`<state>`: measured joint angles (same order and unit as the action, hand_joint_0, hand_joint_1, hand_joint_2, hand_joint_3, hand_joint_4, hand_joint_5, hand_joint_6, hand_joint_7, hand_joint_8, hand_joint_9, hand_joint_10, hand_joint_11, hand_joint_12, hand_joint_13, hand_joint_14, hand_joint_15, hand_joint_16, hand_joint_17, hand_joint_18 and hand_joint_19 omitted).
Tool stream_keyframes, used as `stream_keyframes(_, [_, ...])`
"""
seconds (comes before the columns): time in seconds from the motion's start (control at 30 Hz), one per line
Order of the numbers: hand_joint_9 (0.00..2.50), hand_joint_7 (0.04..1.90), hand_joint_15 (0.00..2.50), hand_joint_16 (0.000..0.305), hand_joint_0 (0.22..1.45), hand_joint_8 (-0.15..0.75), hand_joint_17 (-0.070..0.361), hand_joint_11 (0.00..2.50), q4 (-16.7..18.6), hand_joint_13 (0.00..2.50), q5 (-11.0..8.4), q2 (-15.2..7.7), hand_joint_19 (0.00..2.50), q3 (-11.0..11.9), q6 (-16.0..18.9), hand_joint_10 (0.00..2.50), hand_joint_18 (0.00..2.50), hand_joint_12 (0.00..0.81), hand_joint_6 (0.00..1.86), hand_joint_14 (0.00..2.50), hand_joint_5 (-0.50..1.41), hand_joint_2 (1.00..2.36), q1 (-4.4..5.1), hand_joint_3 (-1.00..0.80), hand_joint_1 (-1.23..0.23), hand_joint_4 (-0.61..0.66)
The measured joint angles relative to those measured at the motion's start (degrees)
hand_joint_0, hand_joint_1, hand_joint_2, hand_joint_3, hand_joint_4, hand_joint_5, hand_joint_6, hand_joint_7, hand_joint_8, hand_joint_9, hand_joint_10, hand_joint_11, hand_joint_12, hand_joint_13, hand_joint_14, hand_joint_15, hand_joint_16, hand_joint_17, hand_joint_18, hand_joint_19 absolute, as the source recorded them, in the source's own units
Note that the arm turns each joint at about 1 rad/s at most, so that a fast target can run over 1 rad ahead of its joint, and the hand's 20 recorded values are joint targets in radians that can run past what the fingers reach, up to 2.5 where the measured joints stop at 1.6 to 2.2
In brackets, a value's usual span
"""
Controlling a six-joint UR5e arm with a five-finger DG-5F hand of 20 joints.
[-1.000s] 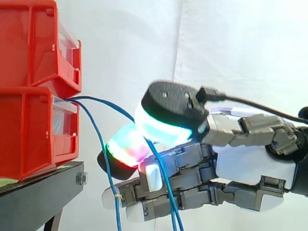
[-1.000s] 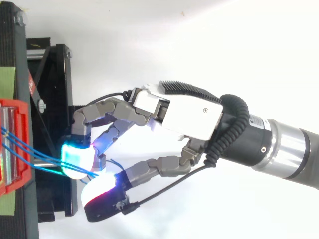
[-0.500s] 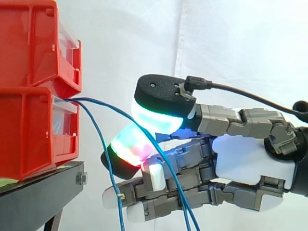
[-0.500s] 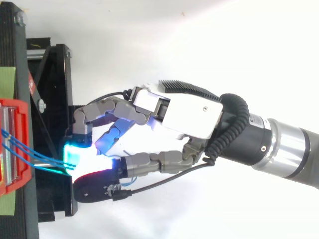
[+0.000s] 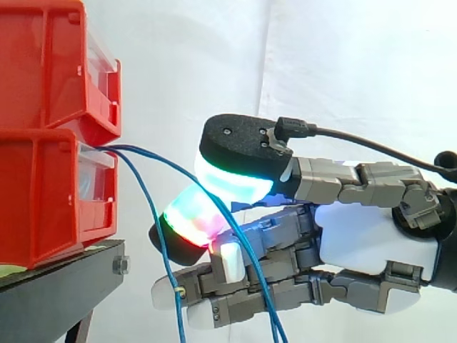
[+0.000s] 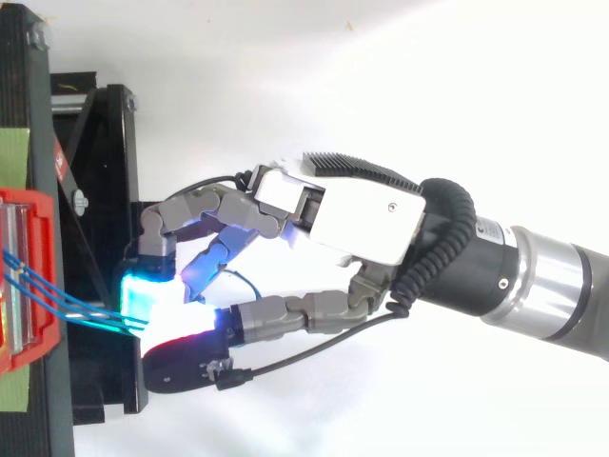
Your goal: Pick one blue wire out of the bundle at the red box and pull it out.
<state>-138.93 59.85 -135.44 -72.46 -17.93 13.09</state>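
Hand (image 5: 371,239) comes in level from the right, its thumb and one finger closed together on a blue wire (image 5: 171,161), nipped between two glowing pads (image 5: 232,182). The upper pad glows cyan and green, the lower one red and green. This wire leaves the front of the lower red box (image 5: 43,193), arcs over to the pinch and then drops down across the other fingers, which lie curled below. A second blue wire (image 5: 153,214) falls steeply from the same opening, passing in front of the fingertips.

From above, the blue strands (image 6: 57,300) run close together from the box's edge (image 6: 38,202) to the cyan pad, and a small blue loop (image 6: 243,281) shows inside the hand (image 6: 362,224).

An upper red bin (image 5: 43,64) sits stacked on the lower box. Both rest on a black stand (image 5: 57,286), which carries a patch of green tape (image 6: 14,152). A white curtain (image 5: 321,71) hangs behind.
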Motion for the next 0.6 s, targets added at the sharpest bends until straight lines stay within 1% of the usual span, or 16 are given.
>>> stream_keyframes(0.07, [0.97,1.19,0.31,0.065,0.61,0.253,0.147,0.66,0.0,0.59,0.0,0.0,0.27,0.0,0.0,0.02,0.55,0.395,0.83,0.01,-0.16,1.0,0.0,-0.02,-0.82,0.12])
stream_keyframes(0.1, [0.98,1.17,0.29,0.067,0.58,0.252,0.152,0.6,0.0,0.6,0.0,0.0,0.27,0.0,0.0,0.02,0.56,0.401,0.81,0.01,-0.15,1.08,0.0,-0.03,-0.79,0.12])
stream_keyframes(0.13, [0.98,1.15,0.3,0.068,0.57,0.255,0.153,0.6,0.0,0.6,0.0,0.0,0.27,0.0,0.1,0.02,0.56,0.403,0.81,0.01,-0.14,1.12,0.0,-0.04,-0.78,0.13])
stream_keyframes(0.17, [0.99,1.15,0.29,0.069,0.55,0.255,0.155,0.56,0.1,0.6,0.0,0.0,0.27,0.0,0.2,0.02,0.57,0.406,0.79,0.01,-0.14,1.2,0.0,-0.06,-0.77,0.14])
stream_keyframes(0.27, [1.01,1.19,0.28,0.07,0.51,0.254,0.158,0.5,0.1,0.61,-0.07,0.0,0.26,0.0,0.6,0.02,0.58,0.41,0.74,0.01,-0.12,1.33,0.04,-0.09,-0.73,0.15])
stream_keyframes(0.3, [1.01,1.16,0.28,0.071,0.5,0.249,0.159,0.5,0.1,0.61,-0.11,0.0,0.27,0.1,0.9,0.02,0.58,0.409,0.7,0.01,-0.1,1.42,0.08,-0.11,-0.67,0.18])
stream_keyframes(0.33, [1.03,1.24,0.28,0.07,0.52,0.233,0.157,0.49,0.1,0.6,-0.15,0.0,0.27,0.1,1.0,0.02,0.57,0.404,0.64,0.01,-0.08,1.39,0.11,-0.11,-0.61,0.18])
stream_keyframes(0.37, [1.04,1.38,0.29,0.067,0.56,0.214,0.151,0.48,0.1,0.6,-0.18,0.0,0.29,0.1,1.2,0.02,0.55,0.392,0.57,0.01,-0.06,1.24,0.13,-0.07,-0.54,0.15])
stream_keyframes(0.43, [1.07,1.43,0.29,0.067,0.55,0.21,0.151,0.47,0.1,0.61,-0.23,0.0,0.3,0.2,1.5,0.02,0.55,0.392,0.53,0.01,-0.04,1.24,0.2,-0.09,-0.5,0.14])
stream_keyframes(0.5, [1.08,1.46,0.29,0.069,0.53,0.215,0.155,0.46,0.1,0.61,-0.24,0.0,0.31,0.3,1.8,0.02,0.55,0.4,0.52,0.01,-0.03,1.27,0.23,-0.12,-0.46,0.15])
stream_keyframes(0.57, [1.1,1.48,0.3,0.07,0.53,0.226,0.157,0.48,0.1,0.62,-0.26,0.0,0.31,0.3,2.4,0.02,0.56,0.408,0.51,0.01,-0.03,1.13,0.24,-0.13,-0.46,0.16])
stream_keyframes(0.6, [1.1,1.49,0.3,0.069,0.55,0.226,0.156,0.49,0.1,0.62,-0.26,0.0,0.31,0.3,2.7,0.02,0.55,0.408,0.51,0.01,-0.03,1.0,0.25,-0.14,-0.47,0.16])
